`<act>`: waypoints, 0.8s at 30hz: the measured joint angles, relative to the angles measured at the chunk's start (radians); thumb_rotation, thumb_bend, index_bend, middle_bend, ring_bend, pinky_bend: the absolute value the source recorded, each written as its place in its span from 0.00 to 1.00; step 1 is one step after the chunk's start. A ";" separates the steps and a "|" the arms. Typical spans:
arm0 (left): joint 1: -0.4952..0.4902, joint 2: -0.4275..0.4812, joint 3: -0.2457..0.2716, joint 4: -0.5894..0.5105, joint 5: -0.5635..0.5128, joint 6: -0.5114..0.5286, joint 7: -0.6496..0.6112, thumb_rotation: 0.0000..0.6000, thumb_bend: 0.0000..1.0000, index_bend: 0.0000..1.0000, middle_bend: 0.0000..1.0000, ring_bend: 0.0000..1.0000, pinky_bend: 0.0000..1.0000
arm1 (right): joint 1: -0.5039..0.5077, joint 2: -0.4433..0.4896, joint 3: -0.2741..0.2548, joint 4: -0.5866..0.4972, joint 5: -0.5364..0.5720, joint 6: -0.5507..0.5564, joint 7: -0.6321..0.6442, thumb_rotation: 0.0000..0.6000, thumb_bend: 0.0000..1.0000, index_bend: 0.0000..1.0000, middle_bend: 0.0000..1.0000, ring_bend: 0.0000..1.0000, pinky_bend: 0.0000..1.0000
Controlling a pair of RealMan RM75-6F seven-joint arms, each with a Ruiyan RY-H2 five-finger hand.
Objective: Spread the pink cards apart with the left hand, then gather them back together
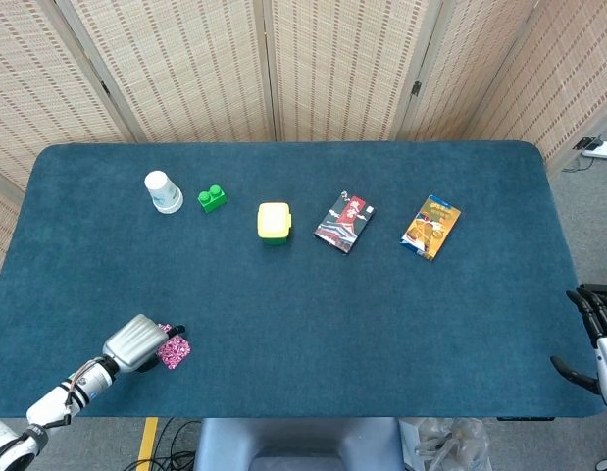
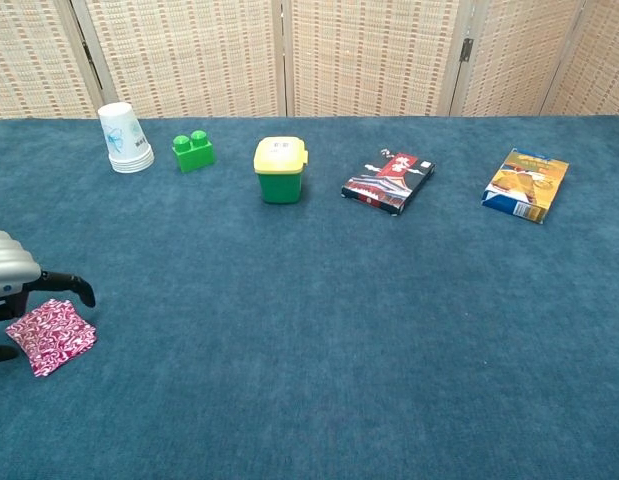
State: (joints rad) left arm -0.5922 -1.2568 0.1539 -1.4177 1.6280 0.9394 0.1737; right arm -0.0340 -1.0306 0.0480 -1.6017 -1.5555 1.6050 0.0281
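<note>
head view: the left robot hand [image 1: 136, 342] lies low at the near left of the blue bench [image 1: 303, 304], its silver back up and its dark fingers [image 1: 176, 330] reaching out just over the pink cards [image 1: 174, 349]. the cards sit as one small stack just beside the hand, near the bench's front edge. whether any finger touches them cannot be told. the right robot hand [image 1: 595, 334] hangs off the bench's right edge, fingers apart and holding nothing. along the far side stand a white cup [image 1: 163, 191], a green block [image 1: 212, 198], a yellow-lidded pot [image 1: 274, 222] and two flat packets [image 1: 344, 222] [image 1: 430, 226].

chest view: the left robot hand [image 2: 11, 278] shows at the left border, one dark finger [image 2: 69, 284] stretched above the cards [image 2: 51, 334], which lie flat and tilted like a diamond. the finger looks clear of the stack; the hand grips nothing. the right hand does not show here.
</note>
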 measured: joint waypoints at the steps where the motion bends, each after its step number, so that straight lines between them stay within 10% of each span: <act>1: 0.001 0.009 -0.005 -0.008 -0.004 0.007 -0.001 1.00 0.32 0.20 0.99 0.94 1.00 | 0.000 0.000 0.000 0.000 0.000 -0.001 0.000 1.00 0.18 0.11 0.15 0.14 0.19; 11: 0.052 0.049 -0.089 -0.060 -0.130 0.107 -0.065 1.00 0.32 0.26 0.80 0.71 0.96 | 0.007 0.000 0.004 0.007 0.002 -0.007 0.007 1.00 0.18 0.11 0.15 0.14 0.19; 24: 0.205 0.027 -0.240 -0.092 -0.358 0.364 -0.057 1.00 0.32 0.27 0.38 0.26 0.36 | 0.044 0.019 -0.005 0.017 -0.041 -0.050 0.047 1.00 0.26 0.11 0.16 0.14 0.19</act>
State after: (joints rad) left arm -0.3876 -1.2302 -0.0861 -1.5101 1.2698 1.3035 0.1172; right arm 0.0100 -1.0119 0.0426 -1.5846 -1.5960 1.5545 0.0750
